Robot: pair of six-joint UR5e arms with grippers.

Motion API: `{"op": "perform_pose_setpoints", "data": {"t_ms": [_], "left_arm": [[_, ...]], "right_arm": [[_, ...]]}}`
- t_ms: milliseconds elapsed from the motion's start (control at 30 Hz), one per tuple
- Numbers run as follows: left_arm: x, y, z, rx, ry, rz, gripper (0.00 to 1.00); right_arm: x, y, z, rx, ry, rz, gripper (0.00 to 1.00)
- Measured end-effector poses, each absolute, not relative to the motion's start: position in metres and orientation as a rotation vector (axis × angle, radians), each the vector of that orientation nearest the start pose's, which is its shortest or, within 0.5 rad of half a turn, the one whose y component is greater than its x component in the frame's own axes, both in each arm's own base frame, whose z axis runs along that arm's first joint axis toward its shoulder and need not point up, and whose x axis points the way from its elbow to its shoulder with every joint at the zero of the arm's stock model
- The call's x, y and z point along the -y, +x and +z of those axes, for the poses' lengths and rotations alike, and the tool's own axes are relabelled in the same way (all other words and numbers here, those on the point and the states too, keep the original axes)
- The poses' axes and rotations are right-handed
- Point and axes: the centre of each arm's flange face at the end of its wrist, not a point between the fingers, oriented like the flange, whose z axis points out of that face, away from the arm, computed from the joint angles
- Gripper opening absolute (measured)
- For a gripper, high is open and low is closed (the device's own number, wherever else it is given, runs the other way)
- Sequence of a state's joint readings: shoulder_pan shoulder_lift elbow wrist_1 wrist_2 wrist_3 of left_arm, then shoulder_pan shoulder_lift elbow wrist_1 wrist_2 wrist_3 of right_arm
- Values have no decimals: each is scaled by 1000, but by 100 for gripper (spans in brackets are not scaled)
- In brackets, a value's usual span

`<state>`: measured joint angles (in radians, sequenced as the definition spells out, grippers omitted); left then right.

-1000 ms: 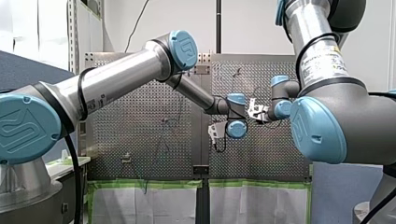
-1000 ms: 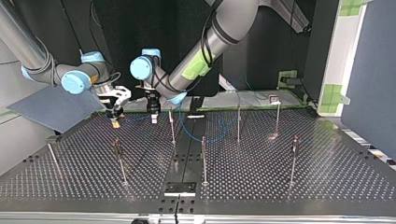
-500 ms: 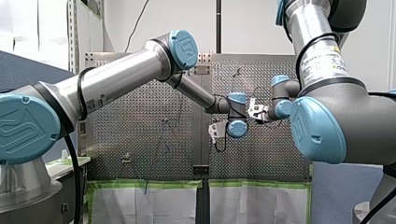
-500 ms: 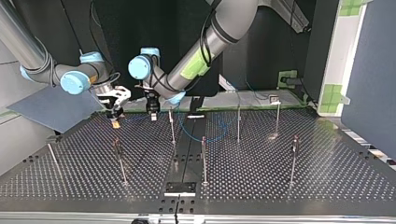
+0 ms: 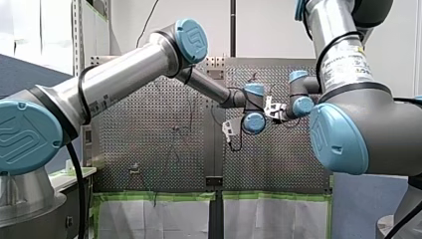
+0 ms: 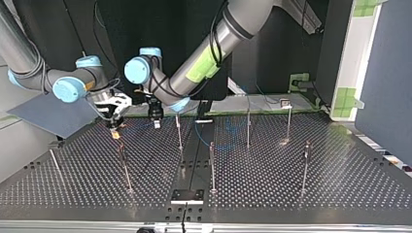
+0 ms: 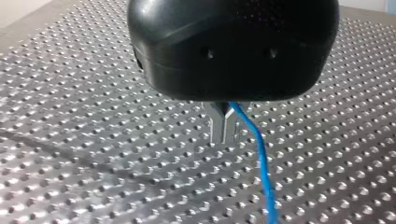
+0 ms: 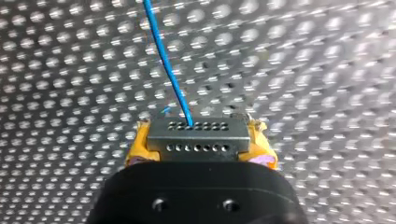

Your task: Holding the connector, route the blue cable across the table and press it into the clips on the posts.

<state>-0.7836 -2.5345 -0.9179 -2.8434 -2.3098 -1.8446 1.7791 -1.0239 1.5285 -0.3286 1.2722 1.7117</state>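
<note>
Connector: gripped between the yellow pads of my right gripper, low over the table at the top view's left. Blue cable runs from it to my left gripper just beside, whose metal fingers are closed on it. Beyond that, slack lies loose among the posts — none seen seated in a clip. Judged early: all routing remains. Label on my right arm — print unreadable.
</note>
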Motion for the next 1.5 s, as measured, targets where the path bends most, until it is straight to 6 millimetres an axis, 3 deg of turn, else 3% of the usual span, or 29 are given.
{"op": "perform_pose_setpoints", "data": {"t_ms": [567,767,1000,1267,1500], "left_arm": [[590,487,249,-1540,-181,-265,0],[593,473,285,-1514,-186,-297,0],[598,461,306,-1495,-182,-324,0],[596,476,319,-1443,-180,-364,0],[588,498,325,-1401,-184,-388,0]], "right_arm": [[573,281,312,1219,1570,1670,0],[562,276,344,1207,1545,1686,0],[548,273,379,1167,1513,1710,0],[534,270,417,1107,1465,1743,0],[530,271,426,1081,1460,1761,0]]}}
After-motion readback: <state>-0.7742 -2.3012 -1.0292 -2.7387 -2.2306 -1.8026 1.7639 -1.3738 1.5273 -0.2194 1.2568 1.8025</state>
